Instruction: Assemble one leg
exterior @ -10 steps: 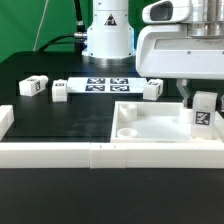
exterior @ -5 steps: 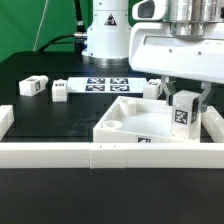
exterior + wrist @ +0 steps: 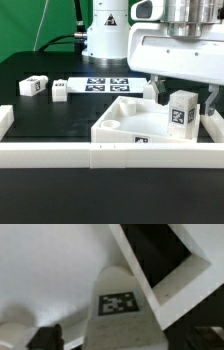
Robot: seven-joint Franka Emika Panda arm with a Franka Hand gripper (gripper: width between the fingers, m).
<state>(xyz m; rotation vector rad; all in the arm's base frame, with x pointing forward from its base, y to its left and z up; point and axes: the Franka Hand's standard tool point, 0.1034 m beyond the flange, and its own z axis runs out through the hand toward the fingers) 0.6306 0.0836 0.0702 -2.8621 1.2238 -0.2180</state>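
Jaws open around leg (image 3: 181, 111) (image 3: 122, 308) – upright over square piece (image 3: 130, 124).

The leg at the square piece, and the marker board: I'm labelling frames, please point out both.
the leg (image 3: 181, 111): exterior view, on its tagged side face.
the marker board (image 3: 104, 84): exterior view, on its tags.

In the exterior view the leg (image 3: 180, 111) covers the far corner of the square panel (image 3: 125, 122), and the jaws are open on either side of the leg. A third loose peg (image 3: 150, 89) hides behind it. The wrist view's leg (image 3: 122, 314) is blurry, cropped.
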